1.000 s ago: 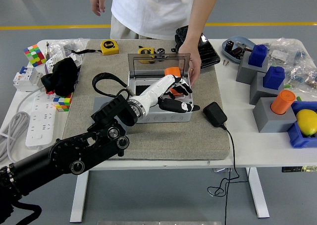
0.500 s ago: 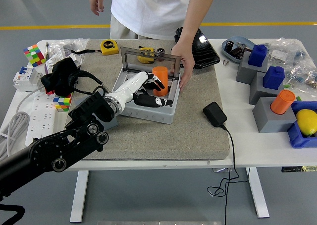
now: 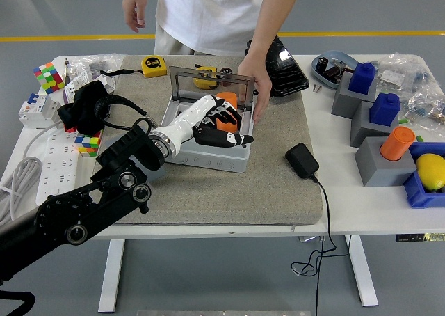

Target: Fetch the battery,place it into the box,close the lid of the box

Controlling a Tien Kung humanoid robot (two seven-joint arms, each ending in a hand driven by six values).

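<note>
Frame centre: we see the left hand with fingers curled round the orange battery inside the grey box | battery axis unclear | lid upright | person's hand steadies box.

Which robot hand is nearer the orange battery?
Left. The left hand is over the open grey box, its fingers curled around the orange battery. The right hand is not in view.
</note>
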